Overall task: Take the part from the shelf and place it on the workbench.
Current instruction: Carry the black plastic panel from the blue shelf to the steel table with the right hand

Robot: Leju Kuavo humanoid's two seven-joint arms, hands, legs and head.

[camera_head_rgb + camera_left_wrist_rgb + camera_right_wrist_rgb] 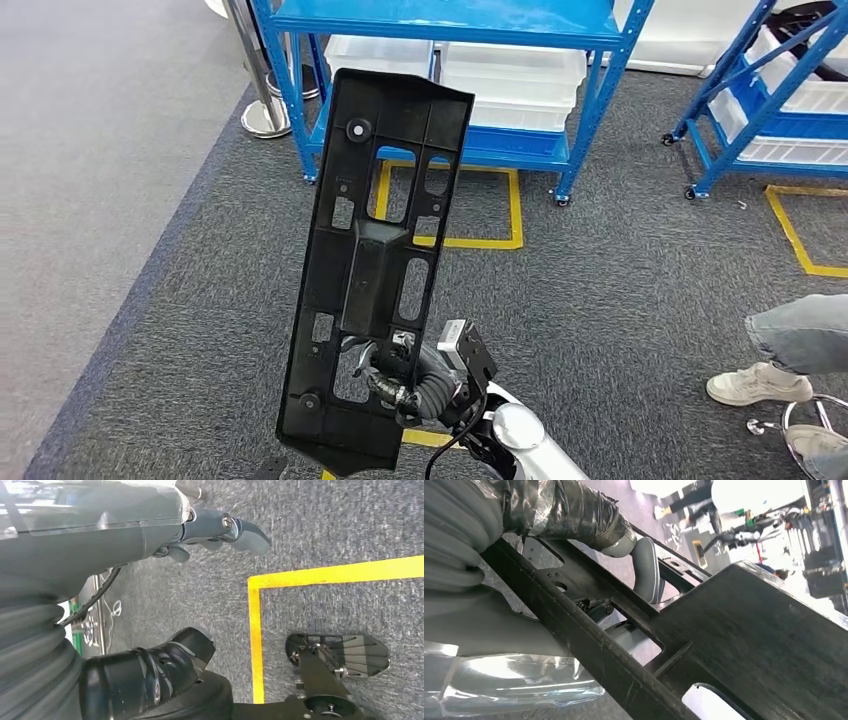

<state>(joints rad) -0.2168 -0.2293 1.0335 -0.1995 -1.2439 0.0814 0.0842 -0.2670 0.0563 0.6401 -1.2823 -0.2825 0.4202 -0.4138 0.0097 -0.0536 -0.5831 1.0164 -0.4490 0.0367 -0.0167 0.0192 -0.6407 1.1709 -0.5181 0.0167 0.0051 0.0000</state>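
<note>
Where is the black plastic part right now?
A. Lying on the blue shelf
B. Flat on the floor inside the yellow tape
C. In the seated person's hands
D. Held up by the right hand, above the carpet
D: the right hand grips the lower end of the black part, which stands tilted above the grey carpet, in front of the blue shelf.

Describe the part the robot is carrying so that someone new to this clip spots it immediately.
In the head view, start at the blue shelf rack across the grey carpet; in front of it, mid-picture, the right hand holds up a long black plastic panel by its lower end. It is flat, slightly tilted, and pierced with rectangular cut-outs, unlike the white bins behind it.
</note>
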